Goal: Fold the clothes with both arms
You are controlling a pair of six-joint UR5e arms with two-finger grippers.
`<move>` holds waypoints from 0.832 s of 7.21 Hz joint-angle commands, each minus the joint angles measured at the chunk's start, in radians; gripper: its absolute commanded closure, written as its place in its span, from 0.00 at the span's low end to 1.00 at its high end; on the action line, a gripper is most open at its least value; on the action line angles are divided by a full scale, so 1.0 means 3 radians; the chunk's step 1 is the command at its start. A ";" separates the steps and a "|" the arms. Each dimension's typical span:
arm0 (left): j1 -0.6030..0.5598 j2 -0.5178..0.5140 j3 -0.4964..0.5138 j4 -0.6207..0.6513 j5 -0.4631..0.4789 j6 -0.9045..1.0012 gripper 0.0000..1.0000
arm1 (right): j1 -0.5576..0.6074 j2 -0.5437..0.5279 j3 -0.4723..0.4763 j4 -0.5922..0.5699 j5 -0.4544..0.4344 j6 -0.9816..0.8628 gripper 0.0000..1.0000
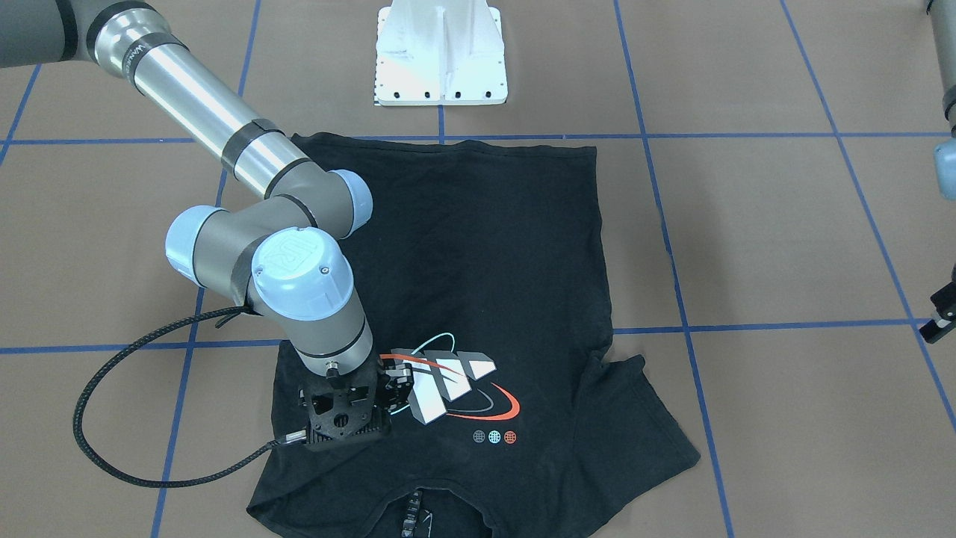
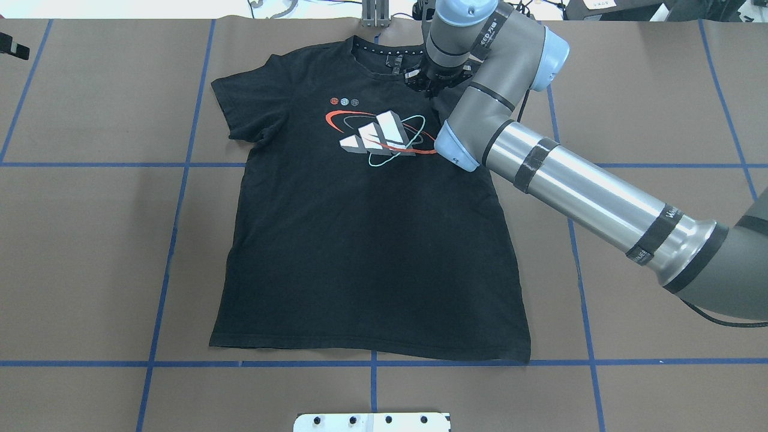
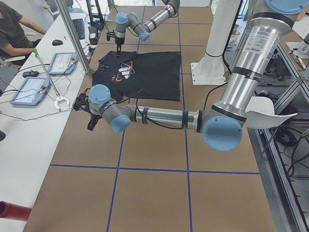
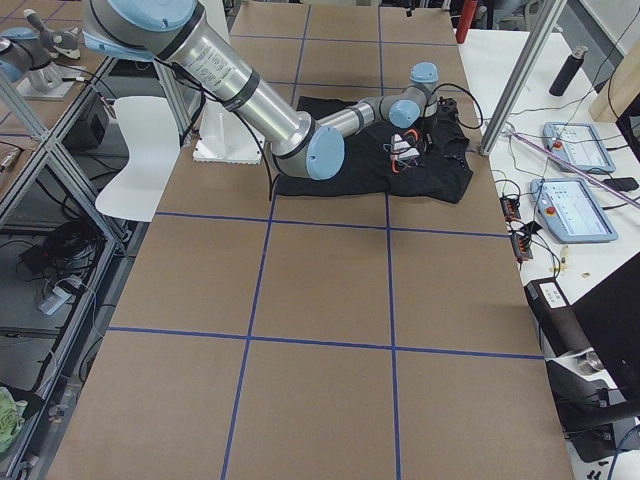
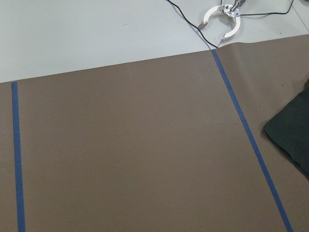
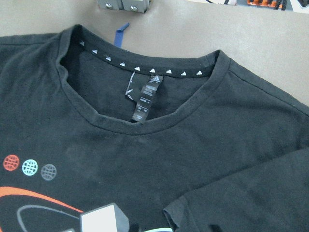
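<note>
The right hand (image 1: 394, 382) is held over the black T-shirt (image 2: 360, 240) by its collar, the left hand (image 1: 939, 310) parked well off at frame edge; the left is wide open, the right about half open

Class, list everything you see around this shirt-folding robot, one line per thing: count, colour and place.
Black short-sleeved cotton T-shirt: one, black with a white, red and teal logo, flat mid-table, collar away from the robot.
Brown table: one, brown, under everything.
Blue tape lines: several, blue, a grid on the table.
White bolted pedestal base: one, white, robot's edge of the table.
Grey-framed tablets: two, blue-grey, white side bench.
Arms: two, grey with light-blue caps; right arm over the T-shirt, left arm beside it.
Hands: two, black; right hand above the shirt by the collar, left hand over bare table.
</note>
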State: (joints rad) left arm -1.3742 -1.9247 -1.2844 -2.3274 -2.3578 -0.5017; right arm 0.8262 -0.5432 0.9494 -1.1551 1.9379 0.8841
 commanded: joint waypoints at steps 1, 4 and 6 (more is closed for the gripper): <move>0.0243 -0.0251 0.0027 -0.0085 0.0036 -0.0544 0.01 | 0.0134 0.0072 0.0041 -0.0005 0.0253 0.0126 0.00; 0.0851 -0.0786 0.0382 -0.0365 0.0688 -0.1317 0.01 | 0.0324 -0.0019 0.0184 -0.0010 0.0586 0.0075 0.00; 0.1072 -0.1084 0.1128 -0.1019 0.1042 -0.1585 0.03 | 0.0334 -0.0015 0.0215 -0.0005 0.0592 0.0075 0.00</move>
State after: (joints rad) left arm -1.0872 -2.1982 -1.0701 -2.5295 -2.1001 -0.9390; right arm 0.9239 -0.5465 1.0080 -1.1581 2.1117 0.9070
